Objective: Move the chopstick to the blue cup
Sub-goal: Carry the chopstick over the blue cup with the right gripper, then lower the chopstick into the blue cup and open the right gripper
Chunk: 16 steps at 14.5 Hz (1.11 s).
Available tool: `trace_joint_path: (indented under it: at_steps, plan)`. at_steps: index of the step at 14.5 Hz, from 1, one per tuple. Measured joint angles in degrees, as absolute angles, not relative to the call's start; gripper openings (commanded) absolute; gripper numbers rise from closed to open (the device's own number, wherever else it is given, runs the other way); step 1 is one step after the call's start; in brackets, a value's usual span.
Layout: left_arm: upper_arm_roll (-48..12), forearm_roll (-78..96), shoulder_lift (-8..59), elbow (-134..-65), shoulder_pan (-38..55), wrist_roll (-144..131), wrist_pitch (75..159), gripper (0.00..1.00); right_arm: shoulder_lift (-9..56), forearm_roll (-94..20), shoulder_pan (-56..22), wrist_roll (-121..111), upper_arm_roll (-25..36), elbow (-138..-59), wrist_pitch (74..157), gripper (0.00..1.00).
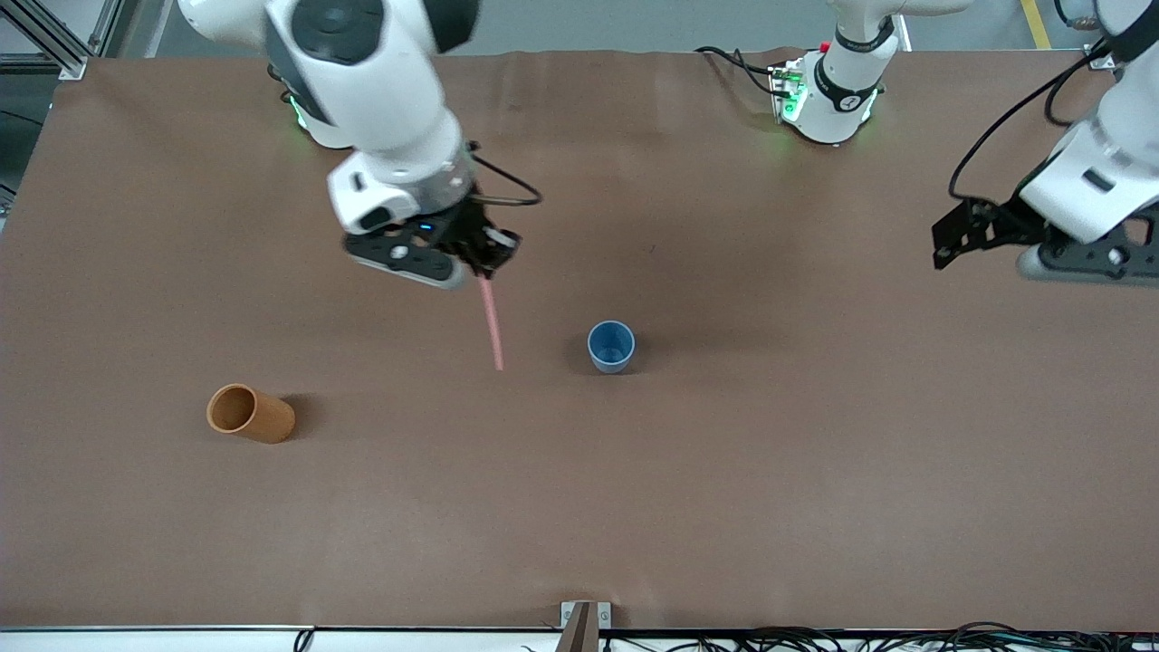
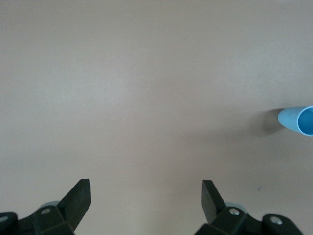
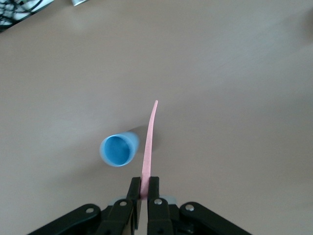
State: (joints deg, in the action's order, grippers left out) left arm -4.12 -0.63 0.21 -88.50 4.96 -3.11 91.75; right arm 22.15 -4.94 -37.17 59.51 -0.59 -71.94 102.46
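The chopstick (image 1: 493, 326) is up in the air, a thin pink stick hanging down from the right gripper (image 1: 478, 272), its free end pointing at the brown table (image 1: 815, 471). In the right wrist view the two fingers (image 3: 133, 193) are pinched tight on the stick's upper end (image 3: 148, 147), jaws closed with only the stick between them. The gripper is over bare table just beside the blue cup (image 1: 611, 346), toward the right arm's end from it, so the stick is not over the cup's mouth.

The blue cup stands upright near the middle of the table, its round rim open upward and nothing visible inside.

Toward the right arm's end, and nearer the front camera, the orange-brown cup (image 1: 250, 413) stands well apart from the blue one.

The left gripper (image 1: 1032, 244) waits over the left arm's end of the table, its fingers (image 2: 78, 200) spread wide, holding nothing.
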Motion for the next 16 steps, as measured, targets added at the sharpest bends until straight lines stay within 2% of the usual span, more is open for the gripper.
trace_joint_path:
  at_steps: [4,16]
  plan:
    - [-4.1,0.9,-1.5,-87.2,4.9,-3.1,89.2,1.0,28.0,-10.8,-40.2,65.1,-0.5,-67.6,107.9,0.03]
    - [-3.1,0.9,-0.7,-87.2,4.9,-3.2,87.6,1.0,34.0,-11.3,-44.6,66.7,-0.4,-67.4,108.0,0.07]
